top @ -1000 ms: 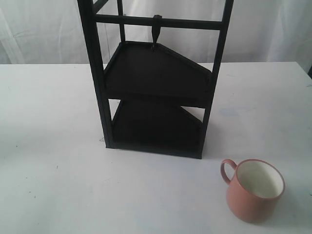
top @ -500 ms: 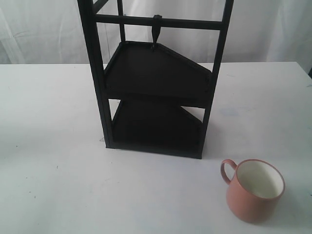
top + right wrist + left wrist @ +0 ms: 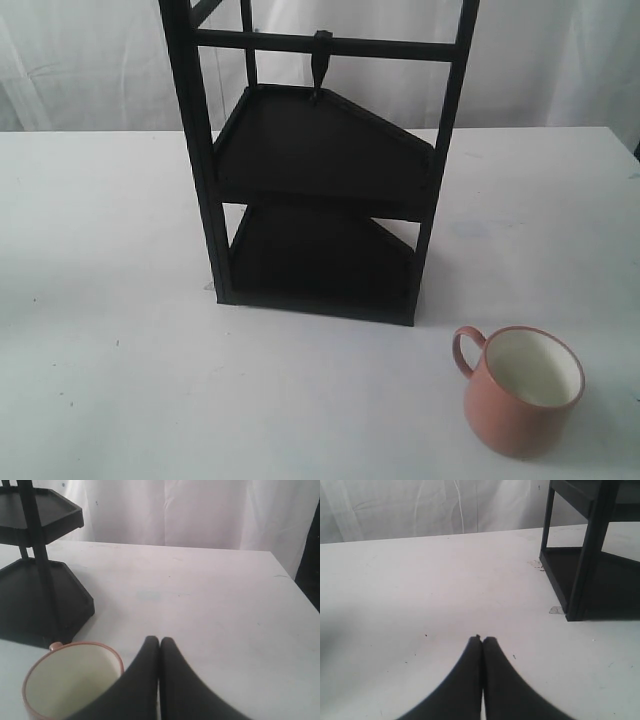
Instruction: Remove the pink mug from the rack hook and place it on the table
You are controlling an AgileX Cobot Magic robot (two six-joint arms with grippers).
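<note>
The pink mug stands upright on the white table at the front right, its handle toward the rack; its creamy inside shows in the right wrist view. The rack hook hangs bare from the top crossbar of the black rack. My right gripper is shut and empty, beside the mug's rim, apart from it. Over bare table short of the rack's foot, my left gripper is shut with nothing in it. Neither gripper appears in the exterior view.
The rack has two dark shelves and stands at the table's middle. A white curtain hangs behind the table. A scrap of tape lies by the rack's front post.
</note>
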